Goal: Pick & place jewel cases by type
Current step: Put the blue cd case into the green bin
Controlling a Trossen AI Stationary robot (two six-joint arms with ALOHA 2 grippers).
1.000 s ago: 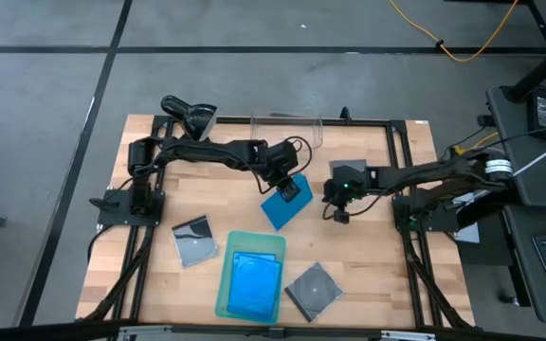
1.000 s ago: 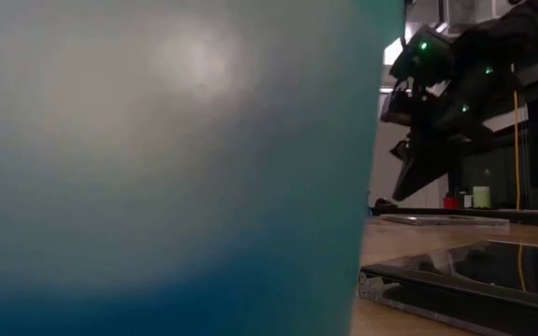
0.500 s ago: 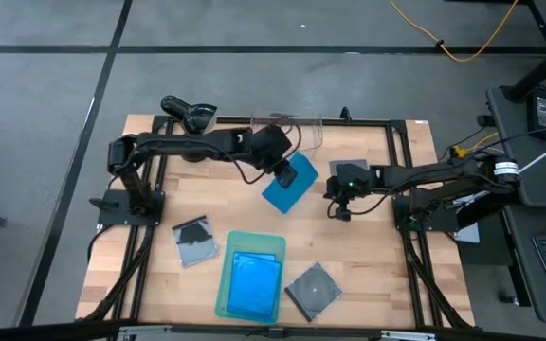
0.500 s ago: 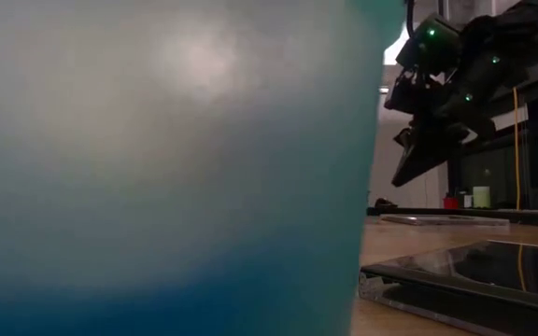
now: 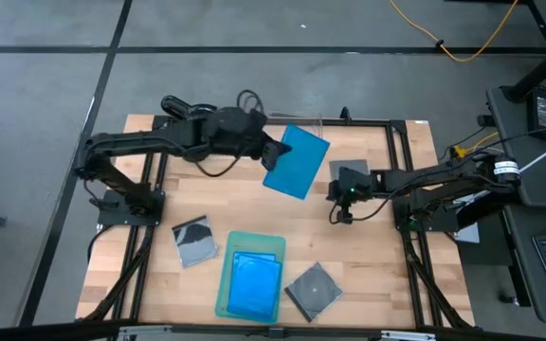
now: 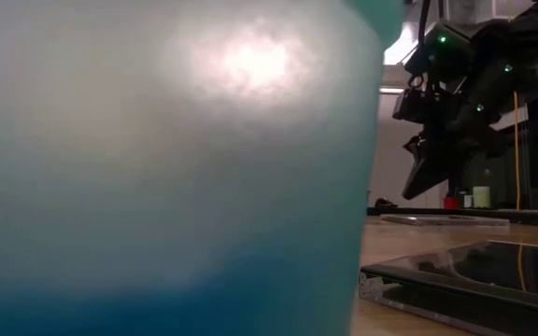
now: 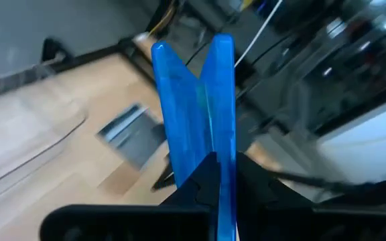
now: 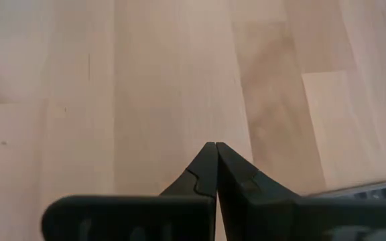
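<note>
My left gripper (image 5: 273,153) is shut on a bright blue jewel case (image 5: 298,161) and holds it high above the table's far middle, in front of the clear bin (image 5: 290,125). In the left wrist view the case (image 7: 196,94) shows edge-on, its two blue leaves spreading in a narrow V. My right gripper (image 5: 339,206) is shut and holds nothing, low over bare wood right of centre. A grey case (image 5: 350,170) lies flat just beyond it. Two more grey cases (image 5: 194,242) (image 5: 313,289) lie flat near the front. Another blue case (image 5: 252,282) lies in the pale green tray (image 5: 224,284). My left gripper pinches the blue case between its two fingers at the edge nearest the arm (image 7: 210,144). The fingers come from the table's left, slanting a little downward. The case sticks out past the fingertips, tilted and lifted clear of the table.
The tray's wall (image 6: 157,168) stands close before the low view and fills most of it. A dark case (image 6: 474,271) lies beside it on the table. Black rails (image 5: 398,189) frame the wooden top. Bare wood lies between the tray and the grey case at the back.
My left gripper has risen and drawn back toward the table's far left, tipping up from pointing steeply down to nearly level. The blue case has gone up with it, from low over the middle of the table to high in front of the clear bin.
</note>
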